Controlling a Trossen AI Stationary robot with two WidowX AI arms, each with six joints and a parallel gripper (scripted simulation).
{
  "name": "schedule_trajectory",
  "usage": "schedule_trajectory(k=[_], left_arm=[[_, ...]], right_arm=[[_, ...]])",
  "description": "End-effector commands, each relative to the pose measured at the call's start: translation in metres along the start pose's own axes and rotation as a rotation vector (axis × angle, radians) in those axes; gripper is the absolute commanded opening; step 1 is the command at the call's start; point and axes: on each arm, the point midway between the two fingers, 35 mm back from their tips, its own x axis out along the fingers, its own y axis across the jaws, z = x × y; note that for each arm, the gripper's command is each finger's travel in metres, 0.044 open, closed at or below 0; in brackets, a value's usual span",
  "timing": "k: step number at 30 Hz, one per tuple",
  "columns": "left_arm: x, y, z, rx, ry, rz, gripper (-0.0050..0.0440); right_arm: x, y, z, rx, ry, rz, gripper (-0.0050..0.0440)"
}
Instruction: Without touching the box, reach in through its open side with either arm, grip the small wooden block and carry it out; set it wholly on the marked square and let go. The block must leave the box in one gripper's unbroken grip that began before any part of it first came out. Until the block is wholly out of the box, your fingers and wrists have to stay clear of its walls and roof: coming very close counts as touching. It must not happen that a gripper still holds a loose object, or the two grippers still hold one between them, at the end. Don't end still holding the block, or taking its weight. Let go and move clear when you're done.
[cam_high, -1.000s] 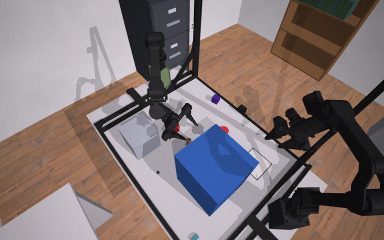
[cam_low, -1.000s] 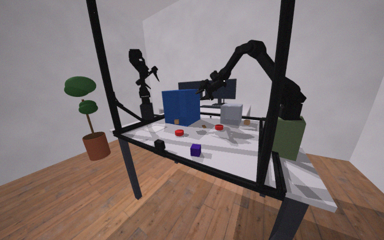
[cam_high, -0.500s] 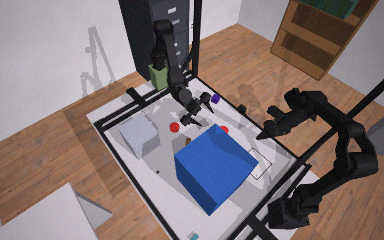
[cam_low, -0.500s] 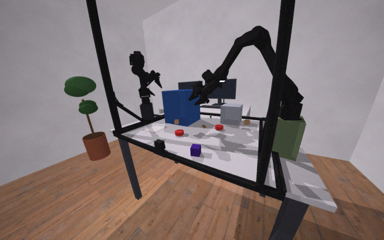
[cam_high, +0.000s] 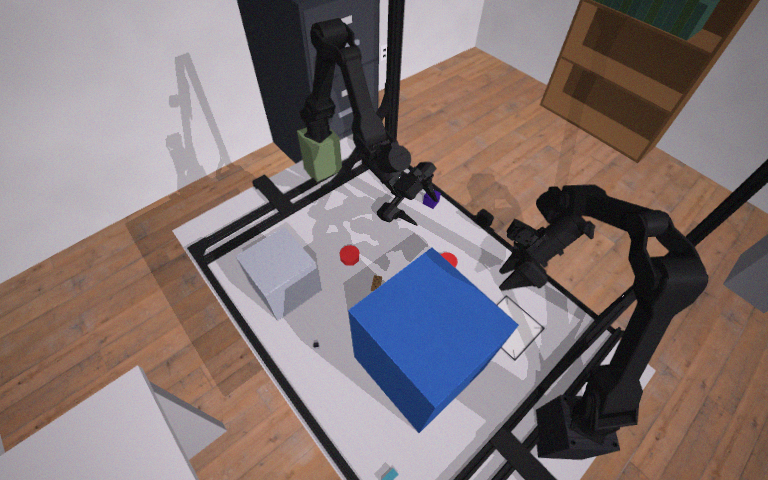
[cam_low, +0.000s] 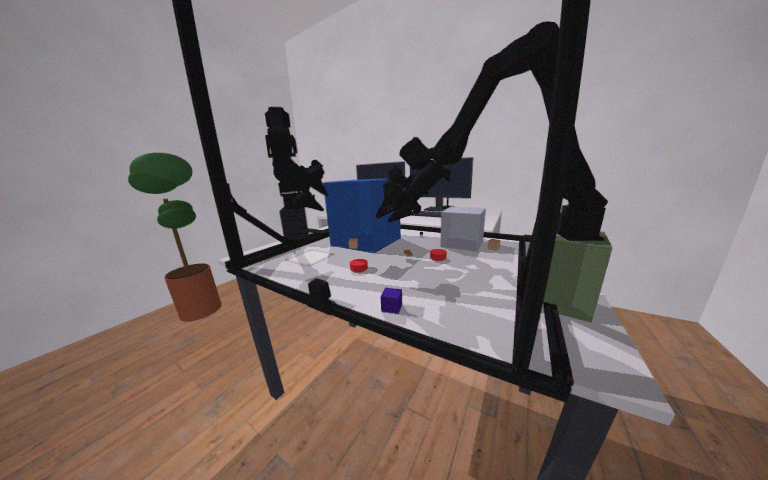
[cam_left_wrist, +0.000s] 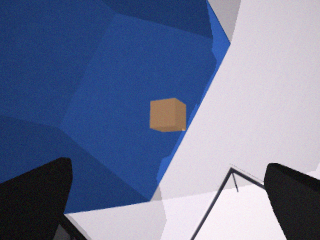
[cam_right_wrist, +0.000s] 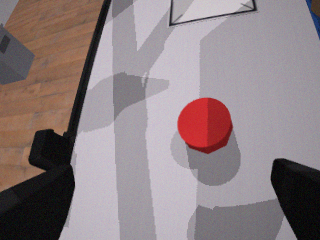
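The blue box (cam_high: 430, 333) stands in the middle of the table; its open side shows in the exterior view (cam_low: 362, 215). The small wooden block (cam_low: 353, 242) sits on the floor just inside that opening, and the left wrist view (cam_left_wrist: 167, 114) shows it too. In the top view the roof hides it. The marked square (cam_high: 519, 327) lies on the table beside the box (cam_left_wrist: 234, 227). My left gripper (cam_high: 523, 276) is open and empty, hovering above the table near the square and outside the opening. My right gripper (cam_high: 398, 213) is open and empty, high over the far table end.
A grey box (cam_high: 278, 268) stands left of the blue box. Two red discs (cam_high: 348, 254) (cam_high: 449, 259), a flat brown piece (cam_high: 375, 283), a purple cube (cam_high: 431, 200) and a tiny black cube (cam_high: 316, 343) lie on the table. A black frame rims the table.
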Motion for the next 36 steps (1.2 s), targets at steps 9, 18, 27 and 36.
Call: schedule_trajectory(k=[9, 18, 27, 36], left_arm=[[0.063, -0.045, -0.008, -0.441, 0.012, 0.146, 0.0400], [0.118, -0.070, -0.029, -0.773, -0.026, 0.247, 0.0400], [0.160, -0.082, -0.050, -1.018, -0.077, 0.315, 0.0400], [0.168, -0.083, -0.055, -1.094, -0.095, 0.327, 0.0400]], right_arm=[[-0.016, 0.055, -0.069, -0.158, 0.019, -0.054, 0.0400], [-0.038, 0.078, -0.123, -0.280, 0.029, -0.083, 0.0400], [-0.057, 0.084, -0.161, -0.367, 0.026, -0.102, 0.0400], [-0.061, 0.085, -0.168, -0.384, 0.024, -0.105, 0.0400]])
